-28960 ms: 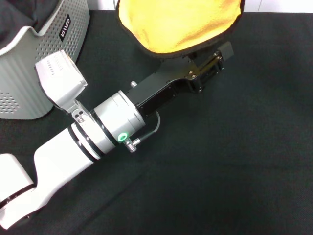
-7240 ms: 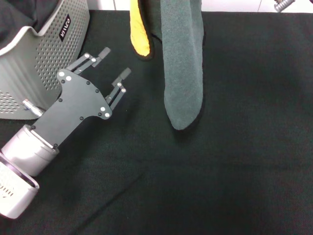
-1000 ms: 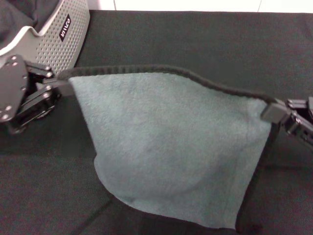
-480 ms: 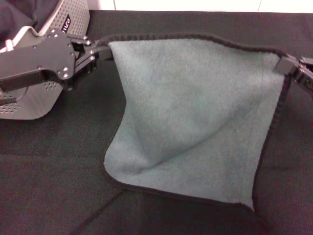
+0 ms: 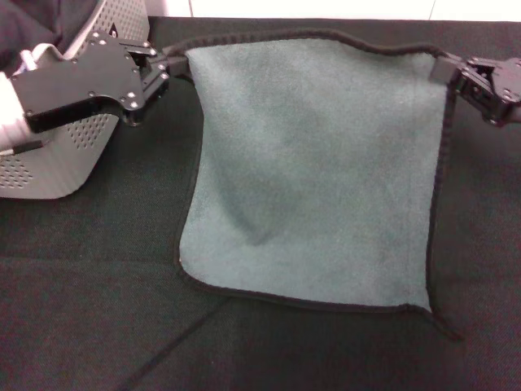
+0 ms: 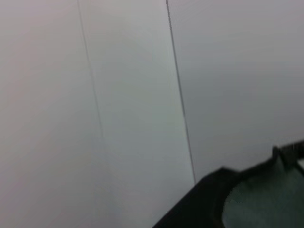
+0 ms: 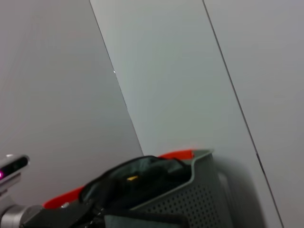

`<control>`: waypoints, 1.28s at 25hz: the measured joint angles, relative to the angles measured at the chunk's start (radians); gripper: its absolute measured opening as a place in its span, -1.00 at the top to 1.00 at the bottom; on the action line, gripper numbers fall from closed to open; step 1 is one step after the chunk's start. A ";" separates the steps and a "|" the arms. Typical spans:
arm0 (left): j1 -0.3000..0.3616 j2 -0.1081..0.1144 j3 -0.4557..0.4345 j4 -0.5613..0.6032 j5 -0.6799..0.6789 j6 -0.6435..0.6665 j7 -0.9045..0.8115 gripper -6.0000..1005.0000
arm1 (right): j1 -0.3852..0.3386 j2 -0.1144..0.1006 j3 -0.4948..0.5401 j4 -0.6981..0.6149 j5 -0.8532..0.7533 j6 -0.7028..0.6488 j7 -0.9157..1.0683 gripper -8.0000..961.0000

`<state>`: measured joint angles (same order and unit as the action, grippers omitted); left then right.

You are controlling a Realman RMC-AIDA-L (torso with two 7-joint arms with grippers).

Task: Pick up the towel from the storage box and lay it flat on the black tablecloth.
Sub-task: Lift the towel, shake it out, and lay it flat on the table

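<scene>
Grey-green fleecy towel (image 5: 317, 171) — dark-edged, spread between left claw (image 5: 167, 67), right claw (image 5: 456, 73)

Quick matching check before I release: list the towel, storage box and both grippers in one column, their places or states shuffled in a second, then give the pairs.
1. towel
2. storage box
3. left gripper
4. right gripper

A. shut on the towel's far left corner, beside the box
B. grey-green side up, spread over the black tablecloth
C. shut on the towel's far right corner
D. stands at the cloth's far left, perforated wall facing us

Pairs: 1-B, 2-D, 3-A, 4-C
</scene>
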<state>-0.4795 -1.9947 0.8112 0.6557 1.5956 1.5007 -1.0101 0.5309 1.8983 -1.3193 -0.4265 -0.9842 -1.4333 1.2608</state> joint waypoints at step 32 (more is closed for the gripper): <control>0.033 -0.102 0.207 0.306 0.171 -0.365 -0.142 0.93 | 0.084 0.016 -0.003 0.014 -0.111 0.221 0.036 0.97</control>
<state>-0.4463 -2.0971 1.0177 0.9618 1.7661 1.1360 -1.1524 0.6149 1.9148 -1.3226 -0.4126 -1.0953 -1.2123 1.2968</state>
